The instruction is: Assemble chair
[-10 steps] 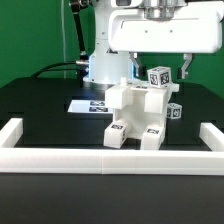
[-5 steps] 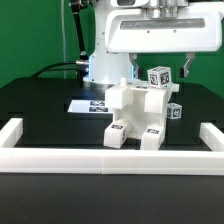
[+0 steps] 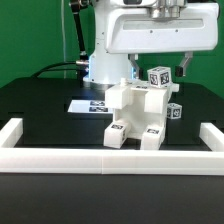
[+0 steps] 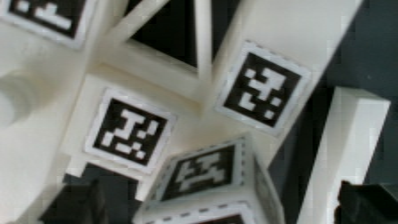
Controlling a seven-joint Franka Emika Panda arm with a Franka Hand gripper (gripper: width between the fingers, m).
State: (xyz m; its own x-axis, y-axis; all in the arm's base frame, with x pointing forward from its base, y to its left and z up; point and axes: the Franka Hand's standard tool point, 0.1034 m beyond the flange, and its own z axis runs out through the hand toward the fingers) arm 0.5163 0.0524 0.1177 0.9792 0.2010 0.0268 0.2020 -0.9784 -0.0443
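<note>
Where square tags [image 3: 159,76] sit, chair [image 3: 130,105] blocky, white, smooth plastic.

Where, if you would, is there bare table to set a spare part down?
Widest: black table on the exterior view's left, between border rail, marker board and chair. Smaller: that view's right, chair to rail. Crowded: the narrow strip before the chair's feet.

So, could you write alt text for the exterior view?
A partly built white chair with black-and-white tags stands on a black table, within a low white border rail. The robot arm hangs above it, jaws open.
</note>
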